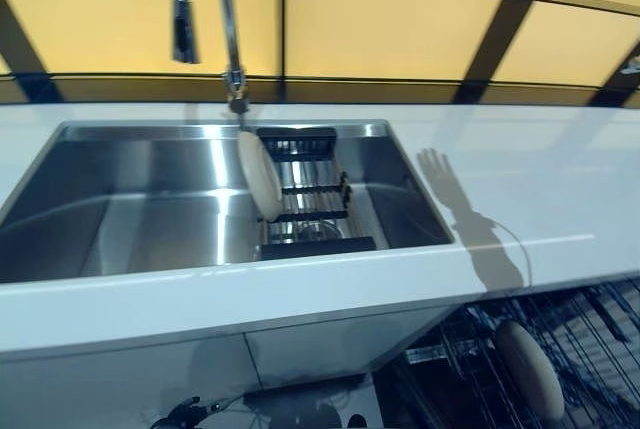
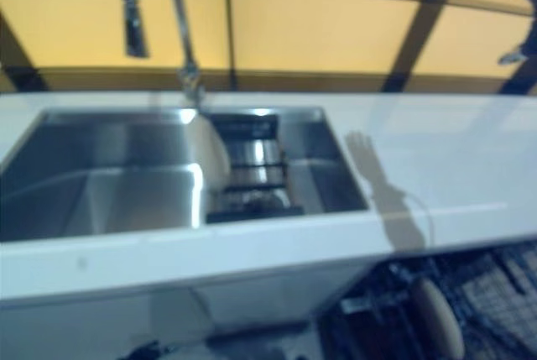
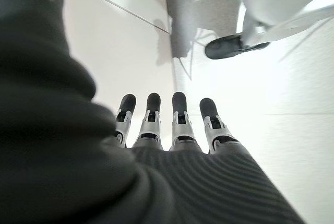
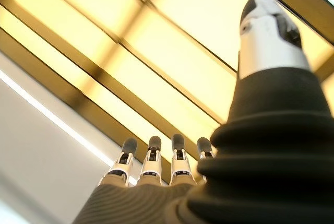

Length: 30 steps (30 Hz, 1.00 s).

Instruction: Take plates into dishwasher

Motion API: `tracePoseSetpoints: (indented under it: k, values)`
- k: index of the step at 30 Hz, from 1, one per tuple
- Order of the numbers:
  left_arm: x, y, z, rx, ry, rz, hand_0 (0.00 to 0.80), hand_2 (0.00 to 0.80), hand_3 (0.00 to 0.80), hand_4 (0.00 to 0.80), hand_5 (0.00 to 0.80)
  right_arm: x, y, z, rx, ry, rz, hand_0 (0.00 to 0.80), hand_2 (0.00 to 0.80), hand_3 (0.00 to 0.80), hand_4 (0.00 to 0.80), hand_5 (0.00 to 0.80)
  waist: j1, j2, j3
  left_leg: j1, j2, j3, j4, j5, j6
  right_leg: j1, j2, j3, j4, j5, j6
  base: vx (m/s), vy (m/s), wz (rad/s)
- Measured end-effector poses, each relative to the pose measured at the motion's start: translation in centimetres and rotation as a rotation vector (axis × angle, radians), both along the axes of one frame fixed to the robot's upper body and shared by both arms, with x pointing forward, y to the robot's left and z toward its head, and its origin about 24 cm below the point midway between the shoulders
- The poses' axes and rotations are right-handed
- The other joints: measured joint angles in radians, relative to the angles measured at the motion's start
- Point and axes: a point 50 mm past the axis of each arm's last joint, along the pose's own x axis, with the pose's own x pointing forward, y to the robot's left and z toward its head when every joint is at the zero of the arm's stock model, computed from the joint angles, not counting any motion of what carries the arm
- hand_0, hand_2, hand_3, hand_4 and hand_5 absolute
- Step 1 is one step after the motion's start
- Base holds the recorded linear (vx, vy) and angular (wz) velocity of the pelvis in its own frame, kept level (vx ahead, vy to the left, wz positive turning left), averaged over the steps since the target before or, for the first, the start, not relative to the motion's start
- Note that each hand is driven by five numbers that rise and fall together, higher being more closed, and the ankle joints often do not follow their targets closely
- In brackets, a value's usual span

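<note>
A white plate [image 1: 259, 176] is standing on edge in the dark drying rack [image 1: 310, 192] inside the steel sink [image 1: 120, 209], leaning against the rack's left side below the faucet [image 1: 228, 29], its long axis running from the desk's [image 1: 540, 179] near edge toward the far edge. Another plate [image 1: 530, 369] is already sitting upright in the dishwasher rack [image 1: 590, 349] under the desk's right end. The right robot hand [image 4: 156, 166] is raised, fingers straight and holding nothing, up by the right far corner; the left robot hand [image 3: 167, 125] is hanging low, fingers straight and empty. The sink plate is lying left of and below the right robot hand, which looks nearer.
</note>
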Motion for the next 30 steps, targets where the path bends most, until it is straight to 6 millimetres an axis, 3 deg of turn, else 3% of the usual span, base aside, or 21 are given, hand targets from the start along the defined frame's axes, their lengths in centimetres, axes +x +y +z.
tracePoseSetpoints:
  k: [8, 13, 18, 22, 30]
  values:
    - [-0.6, 0.4, 0.0, 0.019, 0.004, 0.041, 0.000, 0.000, 0.000, 0.000, 0.000, 1.8, 6.4, -1.1, -0.266, 0.008, 0.177, 0.000, 0.000, 0.000, 0.000, 0.000, 0.057, -0.043, 0.025, -0.060, -0.009, -0.084, 0.001, 0.018, -0.003, -0.003, -0.005, -0.083, 0.001, -0.018, 0.007, 0.005, 0.018, 0.32]
    - [0.0, 0.8, 0.4, 0.038, -0.029, 0.057, 0.000, 0.000, 0.000, 0.000, 0.000, 0.9, 9.7, -0.1, -0.397, -0.042, 0.259, 0.000, 0.000, 0.000, 0.000, 0.000, 0.098, -0.067, 0.076, -0.095, -0.012, -0.129, 0.005, 0.030, -0.005, -0.012, -0.005, -0.098, 0.003, -0.026, 0.009, 0.000, -0.001, 0.29]
    - [0.4, 1.6, 0.8, 0.058, -0.045, 0.063, 0.000, 0.000, 0.000, 0.000, 0.000, 0.9, 11.3, 0.7, -0.435, -0.048, 0.271, 0.000, 0.000, 0.000, 0.000, 0.000, 0.132, -0.079, 0.126, -0.146, -0.015, -0.164, 0.013, 0.042, -0.008, -0.039, -0.004, -0.100, 0.003, -0.025, 0.008, -0.049, 0.002, 0.21]
    - [0.6, 2.4, 1.2, 0.081, -0.052, 0.058, 0.000, 0.000, 0.000, 0.000, 0.000, 1.4, 12.8, 0.6, -0.465, -0.031, 0.287, 0.000, 0.000, 0.000, 0.000, 0.000, 0.142, -0.071, 0.180, -0.189, -0.018, -0.195, 0.013, 0.058, -0.008, -0.063, -0.004, -0.111, 0.003, -0.024, 0.007, -0.070, 0.037, 0.20]
    - [1.8, 2.1, 1.5, 0.060, -0.107, 0.052, 0.000, 0.000, 0.000, 0.000, 0.000, 1.8, 15.0, 0.3, -0.495, -0.011, 0.321, 0.000, 0.000, 0.000, 0.000, 0.000, 0.159, -0.046, 0.227, -0.212, -0.021, -0.201, 0.013, 0.061, -0.008, -0.083, -0.006, -0.117, 0.003, -0.022, 0.006, -0.015, 0.022, 0.02]
